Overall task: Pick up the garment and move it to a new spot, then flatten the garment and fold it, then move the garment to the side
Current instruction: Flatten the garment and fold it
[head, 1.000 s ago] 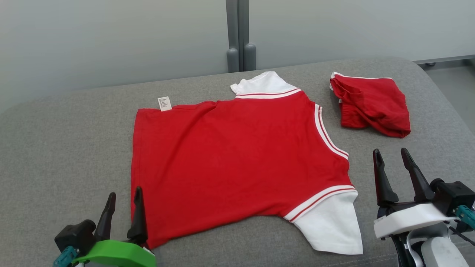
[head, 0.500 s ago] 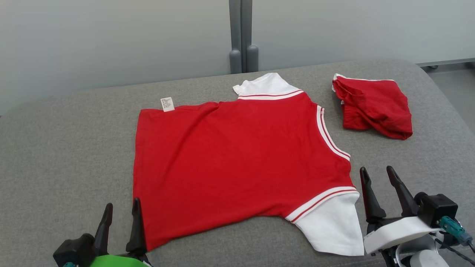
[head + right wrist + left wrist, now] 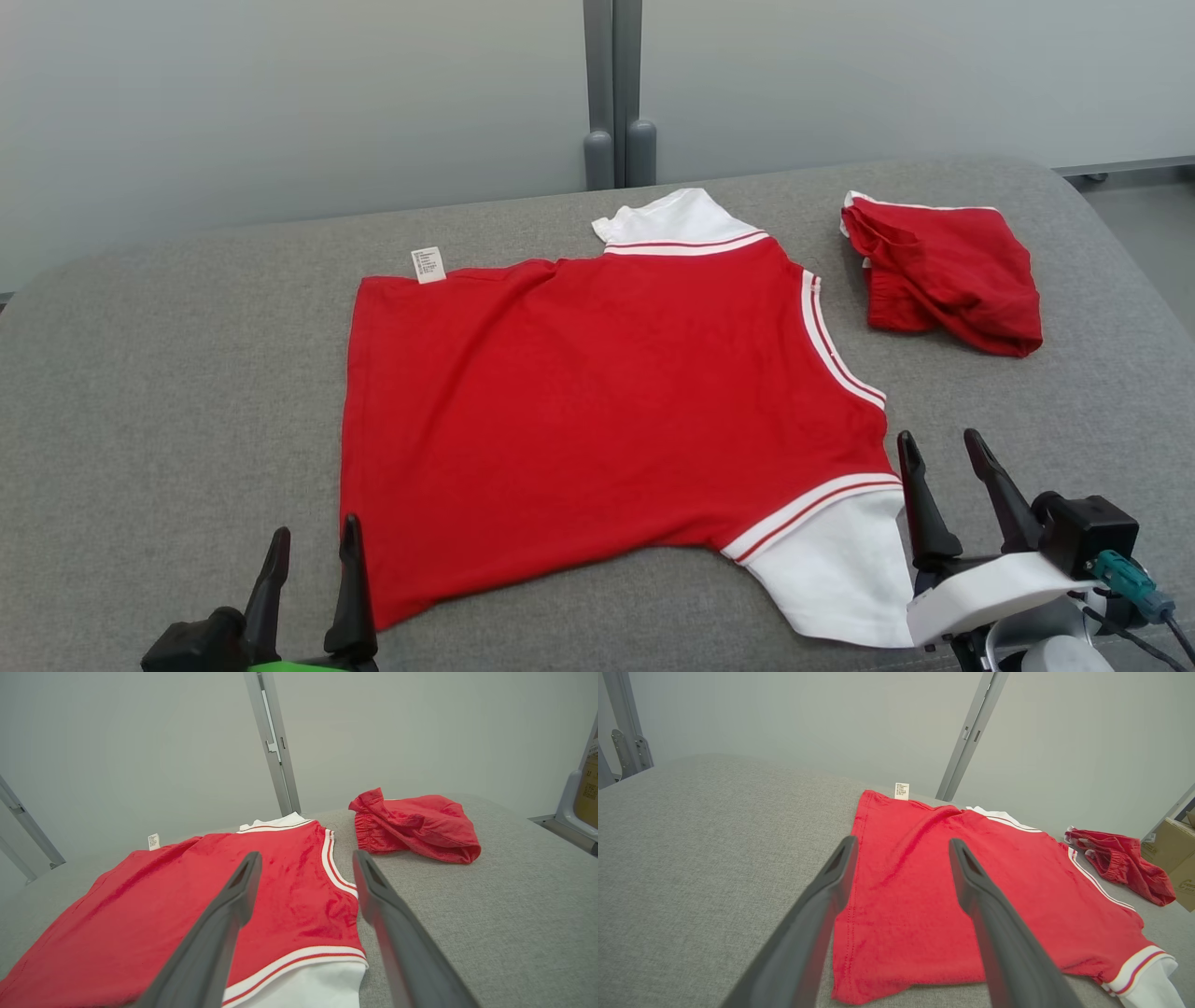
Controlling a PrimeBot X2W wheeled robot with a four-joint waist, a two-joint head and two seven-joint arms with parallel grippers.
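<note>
The garment [image 3: 597, 411] is a red T-shirt with white sleeves and white-striped trim, spread flat on the grey padded surface [image 3: 168, 373], with a small white label at its far left corner. My left gripper [image 3: 316, 527] stands open at the shirt's near left corner, just off the hem, with nothing between its fingers. In the left wrist view the left gripper [image 3: 902, 841] straddles the hem of the garment [image 3: 962, 891]. My right gripper [image 3: 937, 436] is open beside the near white sleeve [image 3: 831, 579]. In the right wrist view the right gripper [image 3: 307, 855] hangs beside the garment [image 3: 210, 896].
A crumpled pair of red shorts [image 3: 948, 271] lies at the back right of the surface, apart from the shirt. A grey post [image 3: 616, 93] rises behind the far edge against a pale wall. A cardboard box [image 3: 1174, 854] stands beyond the right end.
The camera has shifted slightly. Both grippers have drawn back toward the near edge; the right one has also moved left, closer to the white sleeve. The shirt lies as before.
</note>
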